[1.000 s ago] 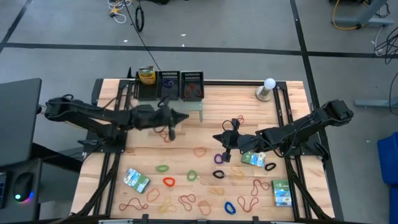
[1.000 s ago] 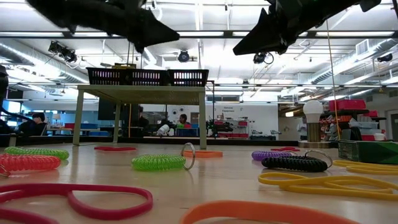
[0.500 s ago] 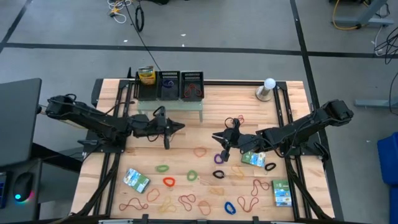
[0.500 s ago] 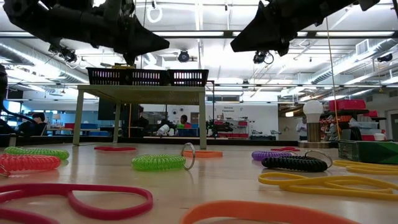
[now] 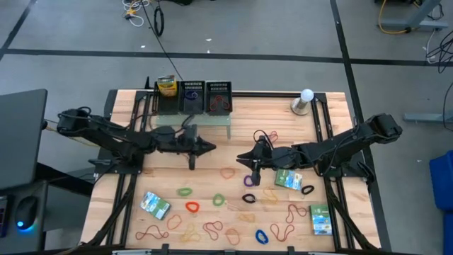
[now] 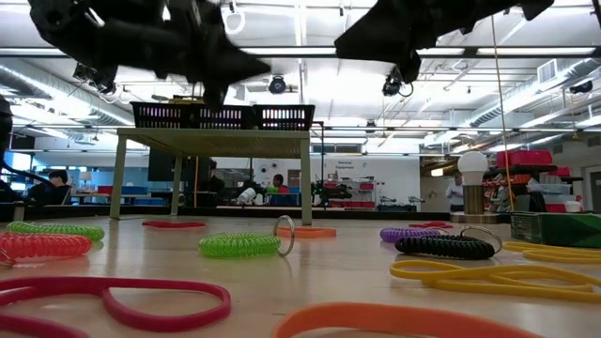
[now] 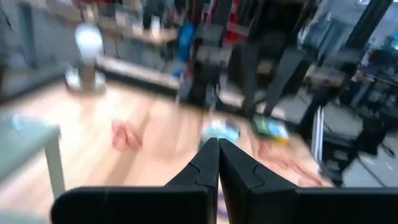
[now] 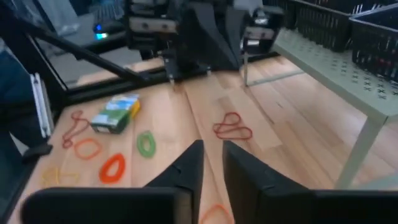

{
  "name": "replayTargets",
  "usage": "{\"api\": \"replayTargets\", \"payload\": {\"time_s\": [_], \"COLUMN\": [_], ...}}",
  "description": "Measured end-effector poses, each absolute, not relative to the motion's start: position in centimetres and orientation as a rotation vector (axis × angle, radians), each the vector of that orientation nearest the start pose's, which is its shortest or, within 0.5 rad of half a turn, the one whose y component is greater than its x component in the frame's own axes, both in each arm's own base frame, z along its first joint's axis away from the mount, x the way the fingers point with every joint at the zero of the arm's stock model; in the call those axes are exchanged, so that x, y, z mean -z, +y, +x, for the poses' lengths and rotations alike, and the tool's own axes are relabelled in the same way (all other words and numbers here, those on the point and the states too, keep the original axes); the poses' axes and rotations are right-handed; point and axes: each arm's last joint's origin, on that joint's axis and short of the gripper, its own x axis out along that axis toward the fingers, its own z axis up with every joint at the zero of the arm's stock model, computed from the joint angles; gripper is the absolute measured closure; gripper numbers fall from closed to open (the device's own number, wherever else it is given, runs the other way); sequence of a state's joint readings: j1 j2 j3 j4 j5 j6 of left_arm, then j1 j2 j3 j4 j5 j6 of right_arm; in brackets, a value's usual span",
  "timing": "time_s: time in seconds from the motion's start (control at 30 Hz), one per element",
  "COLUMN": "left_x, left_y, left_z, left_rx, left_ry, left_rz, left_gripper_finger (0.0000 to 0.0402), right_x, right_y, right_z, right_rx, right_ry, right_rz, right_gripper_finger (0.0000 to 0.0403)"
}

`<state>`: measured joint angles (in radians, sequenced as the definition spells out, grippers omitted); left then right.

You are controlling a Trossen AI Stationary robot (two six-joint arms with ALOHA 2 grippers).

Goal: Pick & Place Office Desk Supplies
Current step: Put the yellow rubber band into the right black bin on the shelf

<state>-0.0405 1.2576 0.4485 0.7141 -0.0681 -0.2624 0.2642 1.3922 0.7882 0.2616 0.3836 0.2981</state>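
Rubber-band loops (image 5: 226, 172) of several colours lie flat over the near half of the wooden table, and others (image 6: 239, 245) show close in the low view. Three green-white-blue packets rest flat: one near left (image 5: 154, 205), one beside the right arm (image 5: 289, 180), one near right (image 5: 320, 219). My left gripper (image 5: 211, 147) hovers mid-table in front of the shelf, pointing right, shut and holding nothing (image 7: 218, 144). My right gripper (image 5: 241, 157) faces it from the right, above the table, its fingers a narrow gap apart and holding nothing (image 8: 212, 146). A red band (image 8: 233, 127) lies on the wood between them.
A pale-green perforated shelf (image 5: 212, 119) stands at the far middle, carrying three black mesh trays (image 5: 192, 95). A light bulb on a stand (image 5: 304, 100) sits far right. Black frame rails (image 5: 327, 127) run along both table sides. Bare wood lies between shelf and bulb.
My left gripper has come away from the shelf front toward the near edge and dropped a little, still shut. My right gripper has edged toward the table's left, closing the distance to the left one. No band or packet has moved.
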Motion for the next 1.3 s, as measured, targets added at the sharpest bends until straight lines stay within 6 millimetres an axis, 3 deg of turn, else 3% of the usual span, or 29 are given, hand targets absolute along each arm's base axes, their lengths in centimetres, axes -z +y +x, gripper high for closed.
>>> {"api": "replayTargets", "payload": {"time_s": [0.17,0.37,0.53,0.83,1.0,1.17,1.3], "left_x": [-19.1,-17.2,-15.4,-13.8,-13.9,-13.9,-13.9], "left_y": [-3.3,-6.3,-7.2,-7.2,-7.2,-7.2,-7.2], "left_z": [25.4,26.3,26.8,27.2,27.2,27.2,27.2], "left_rx": [-0.034,-0.078,-0.115,-0.132,-0.131,-0.129,-0.129], "left_ry": [0.157,0.103,0.103,0.114,0.102,0.104,0.104], "left_rz": [-0.178,-0.087,-0.06,-0.055,-0.058,-0.047,-0.049], "left_gripper_finger": [0.0396,0.0396,0.0391,0.0392,0.0392,0.0392,0.0392], "right_x": [-25.2,-27.9,-28.8,-25.3,-23.4,-22.1,-19.9], "right_y": [7.1,8.9,10.3,13.1,15.4,17.1,17.3], "right_z": [29.2,28.5,28.5,29.3,28.4,27.4,26.3], "right_rx": [0.183,0.229,0.27,0.232,0.237,0.347,0.446], "right_ry": [0.409,0.601,0.738,1.148,1.317,1.349,1.344], "right_rz": [0.143,0.087,0.081,0.135,0.247,0.359,0.437], "right_gripper_finger": [0.0395,0.0398,0.0399,0.0398,0.0362,0.0309,0.0284]}}
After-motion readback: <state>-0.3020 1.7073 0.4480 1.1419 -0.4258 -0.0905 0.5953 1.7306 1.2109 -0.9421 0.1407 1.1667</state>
